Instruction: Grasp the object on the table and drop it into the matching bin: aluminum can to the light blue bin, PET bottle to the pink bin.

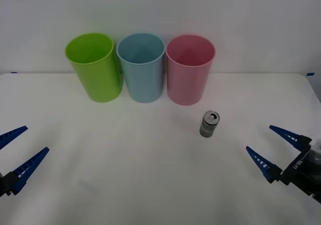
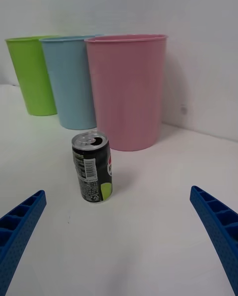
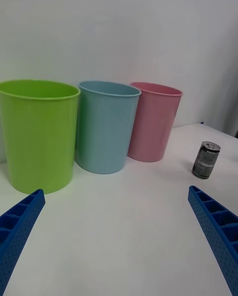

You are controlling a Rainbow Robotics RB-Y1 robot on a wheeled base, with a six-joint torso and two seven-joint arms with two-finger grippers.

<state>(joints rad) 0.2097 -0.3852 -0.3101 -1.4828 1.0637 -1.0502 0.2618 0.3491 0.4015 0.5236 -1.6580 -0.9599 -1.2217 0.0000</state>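
Both claws open, left claw (image 1: 14, 156) cut off, right claw (image 1: 275, 150) near upright aluminum can (image 1: 209, 124), label partly legible

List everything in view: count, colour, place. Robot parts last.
aluminum can: 1, silver top with dark printed sides, upright on the table in front of the pink bin, a little to its right, apart from it
lime green bin: 1, lime green, left end of the row at the table's far side
light blue bin: 1, light blue, middle of the row
pink bin: 1, pink, right end of the row
table: 1, white, under everything
wall: 1, white, behind the bins
left tool: 1, blue ribbed fingers, open, near the table's left edge, holding nothing
right tool: 1, blue ribbed fingers, open, right of the can, holding nothing
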